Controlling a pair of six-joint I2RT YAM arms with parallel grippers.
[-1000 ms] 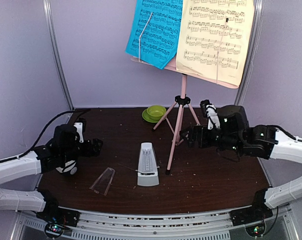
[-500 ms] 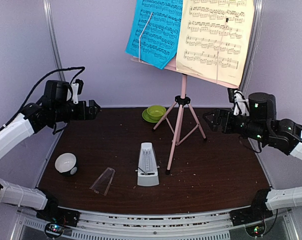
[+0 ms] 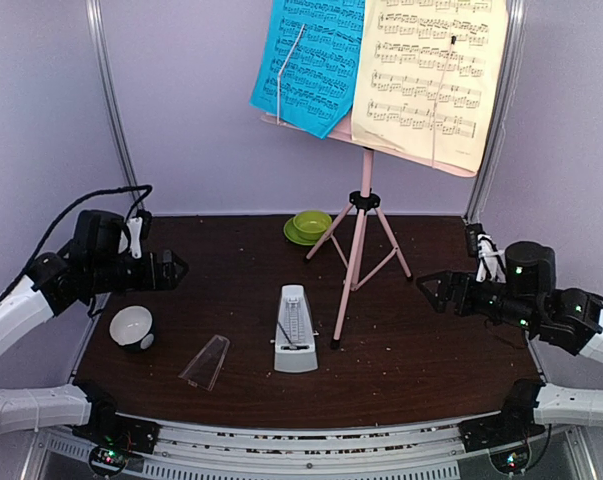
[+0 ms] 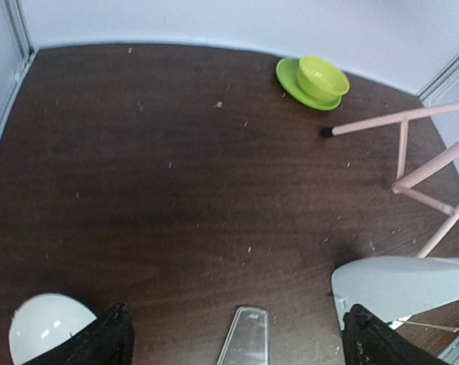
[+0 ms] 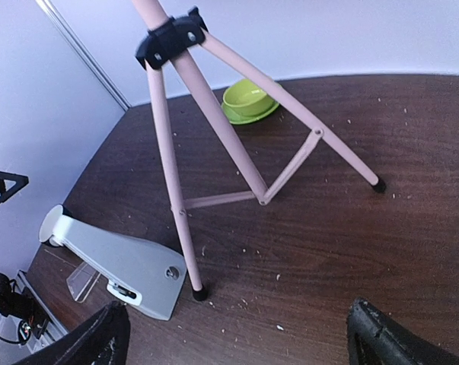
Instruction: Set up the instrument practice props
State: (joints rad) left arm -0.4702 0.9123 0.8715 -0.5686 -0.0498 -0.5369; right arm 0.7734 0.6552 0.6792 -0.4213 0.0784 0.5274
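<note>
1. top external view: the pink music stand point(image 3: 359, 215) stands upright at the middle of the surface point(image 3: 441, 350). its tripod legs are spread wide, which gives the footing needed to carry the desk high above.
2. the blue page point(image 3: 306, 65) and the pale-yellow page point(image 3: 431, 75) rest side by side on the desk with their edges meeting. a thin retainer arm crosses each page, so it lies flat and faces the front.
3. the white metronome point(image 3: 295, 330) stands upright just beside the nearest stand leg. its clear cover point(image 3: 206, 362) lies on its side to the left, apart from it, which leaves the metronome face uncovered for use.
4. left hand point(image 3: 177, 268): fingers wide apart and holding nothing. it hovers at the left edge, above the small white-and-black cup point(image 3: 131, 327).
5. right hand point(image 3: 427, 290): fingers wide apart and holding nothing. it hovers at the right side, well apart from the stand legs.
6. the green bowl on saucer point(image 3: 309, 226) sits at the rear, near a far leg. it is not a prop.
7. judgement: the props appear to be in place. with both hands off them, nothing is likely to be knocked, and the task looks complete or nearly so.
</note>
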